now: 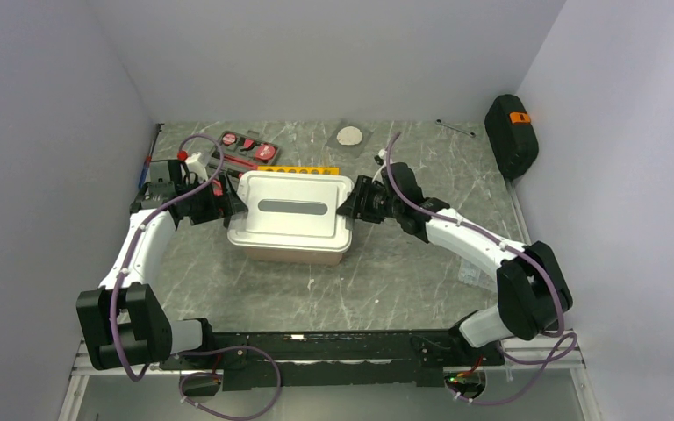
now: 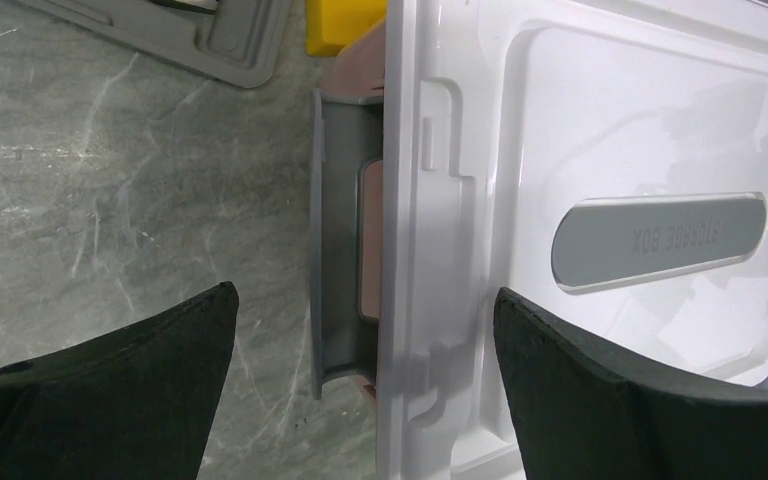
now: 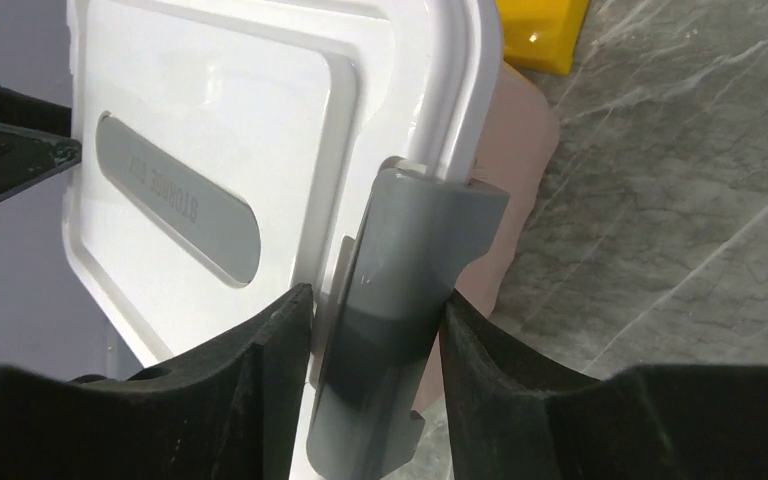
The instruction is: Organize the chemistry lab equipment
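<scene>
A storage box with a white lid (image 1: 291,209) and tan body stands mid-table with its lid on. My left gripper (image 1: 228,206) is open, its jaws straddling the box's left grey latch (image 2: 338,230) and the lid edge without touching them. My right gripper (image 3: 375,300) is shut on the right grey latch (image 3: 410,260), also seen from above (image 1: 351,203). The yellow test-tube rack (image 1: 298,170) lies just behind the box, and a corner of it shows in the wrist views (image 2: 345,25) (image 3: 540,35). The safety glasses, the bag of tubes and the wooden clamps are out of view.
A red-and-black tool kit (image 1: 246,147) lies open at the back left. A clear pouch with a white disc (image 1: 349,135) lies at the back centre. A black case with an orange tab (image 1: 511,132) leans on the right wall. A clear parts box (image 1: 474,274) sits by the right arm.
</scene>
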`<state>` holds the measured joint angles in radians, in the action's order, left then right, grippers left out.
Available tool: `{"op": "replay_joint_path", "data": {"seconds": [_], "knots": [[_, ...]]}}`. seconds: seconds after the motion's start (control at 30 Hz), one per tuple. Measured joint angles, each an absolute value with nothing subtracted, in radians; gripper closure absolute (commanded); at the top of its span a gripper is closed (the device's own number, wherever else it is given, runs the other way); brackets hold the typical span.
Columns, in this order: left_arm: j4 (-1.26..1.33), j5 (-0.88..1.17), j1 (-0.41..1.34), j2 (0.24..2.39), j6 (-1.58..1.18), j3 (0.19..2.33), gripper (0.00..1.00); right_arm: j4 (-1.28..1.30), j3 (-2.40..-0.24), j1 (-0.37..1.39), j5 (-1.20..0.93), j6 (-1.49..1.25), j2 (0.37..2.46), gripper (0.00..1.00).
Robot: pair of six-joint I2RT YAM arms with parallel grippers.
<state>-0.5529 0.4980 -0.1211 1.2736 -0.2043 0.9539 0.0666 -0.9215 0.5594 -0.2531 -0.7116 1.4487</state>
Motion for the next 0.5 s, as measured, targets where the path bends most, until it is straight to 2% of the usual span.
{"op": "replay_joint_path", "data": {"seconds": [0.5], "knots": [[-0.563,0.454,-0.123,1.253,-0.205,0.954,0.01,0.178,-1.015,0.612,-0.115,-0.677,1.483,0.75]]}}
